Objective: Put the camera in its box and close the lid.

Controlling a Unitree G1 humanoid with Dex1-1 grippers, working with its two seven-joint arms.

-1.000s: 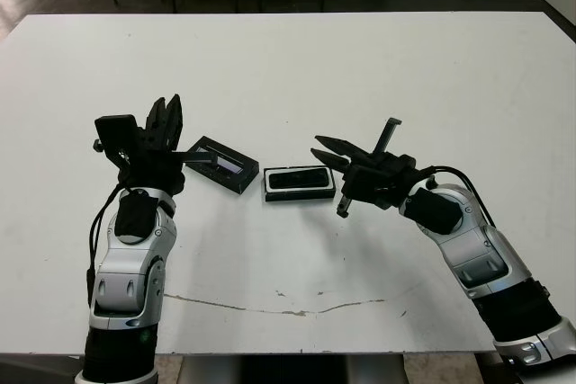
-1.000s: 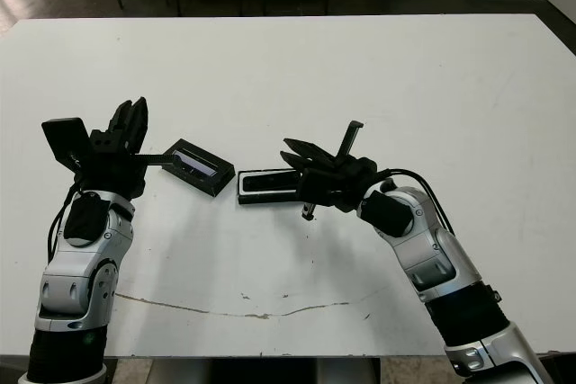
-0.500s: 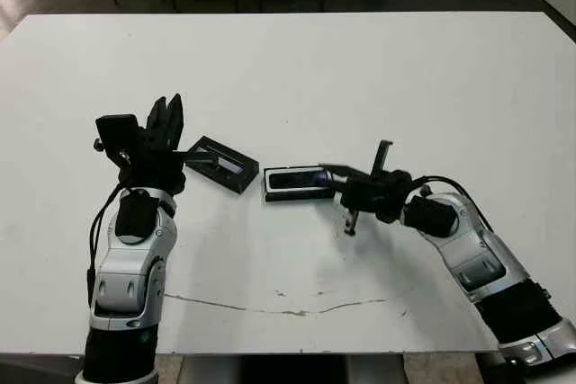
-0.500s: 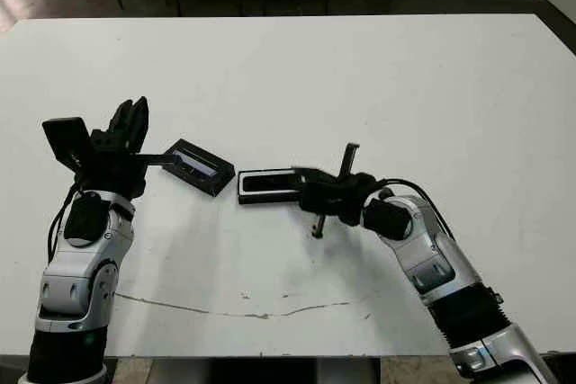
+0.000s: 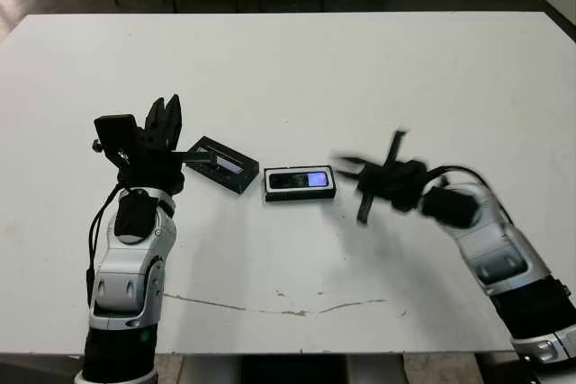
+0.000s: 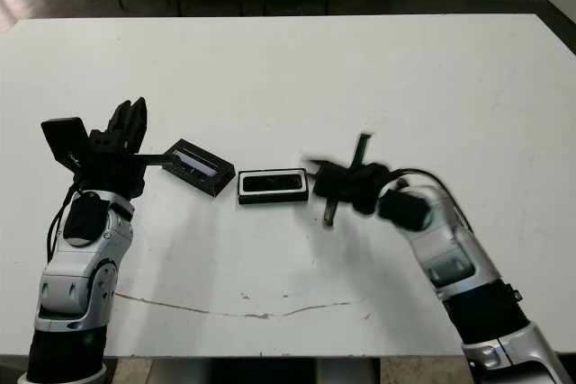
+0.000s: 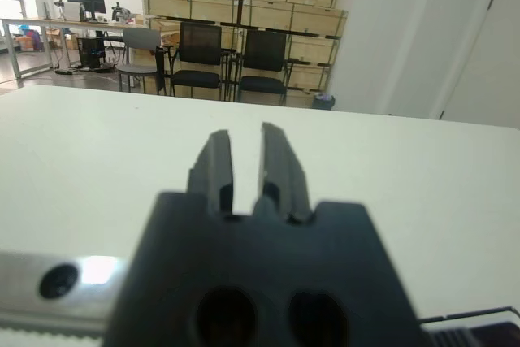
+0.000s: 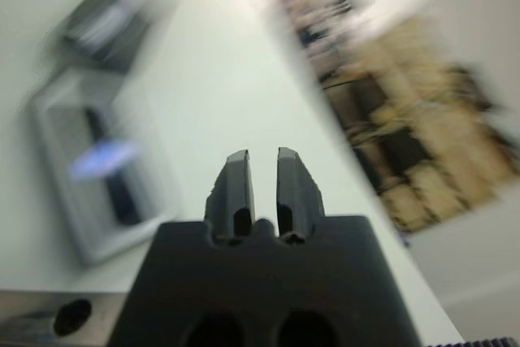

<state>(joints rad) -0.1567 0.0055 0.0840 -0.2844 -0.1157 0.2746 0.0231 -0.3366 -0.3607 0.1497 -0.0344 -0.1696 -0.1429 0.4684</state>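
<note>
The box (image 5: 269, 193), a shallow black tray with a white lining, lies at the table's middle. The camera (image 5: 300, 180) rests inside it, its small bluish screen facing up. The lid (image 5: 222, 165), black with a glossy strip, sits on the table just left of the box, not quite touching its corner. My right gripper (image 5: 346, 165) hovers just right of the box, blurred by motion, shut and holding nothing. My left gripper (image 5: 165, 107) stands raised left of the lid, fingers pointing forward, shut and holding nothing. In the right wrist view the box (image 8: 57, 201) and lid (image 8: 106, 26) appear blurred beyond the fingers (image 8: 237, 170).
A thin dark crack line (image 5: 288, 305) runs across the white table (image 5: 360, 69) near its front edge. Chairs and wooden crates (image 7: 244, 14) stand beyond the far edge.
My right gripper has drawn back to the right, off the box, and its fingers have stayed shut. The camera's bluish screen now shows uncovered in the box. The left arm has held still.
</note>
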